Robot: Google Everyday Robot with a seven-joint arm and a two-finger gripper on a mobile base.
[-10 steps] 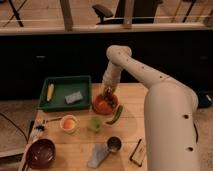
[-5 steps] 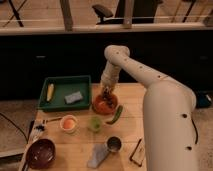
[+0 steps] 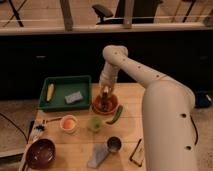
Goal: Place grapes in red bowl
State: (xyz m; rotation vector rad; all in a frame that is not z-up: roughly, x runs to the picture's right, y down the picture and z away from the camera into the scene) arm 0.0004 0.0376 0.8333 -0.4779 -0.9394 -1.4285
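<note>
camera view: end effector [image 3: 105,94] over one red bowl [image 3: 105,105]

Claw [image 3: 105,96] over the red bowl [image 3: 113,107]: blurred. Grapes [image 3: 105,103] merge with it, grip indeterminate. Bowl's far rim hidden behind claw. Surface [image 3: 125,127] near edge cut off by frame bottom.

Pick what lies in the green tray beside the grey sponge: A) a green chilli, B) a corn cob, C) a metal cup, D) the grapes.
B: a yellow corn cob lies at the left of the green tray, while the gripper hangs over the red bowl.
</note>
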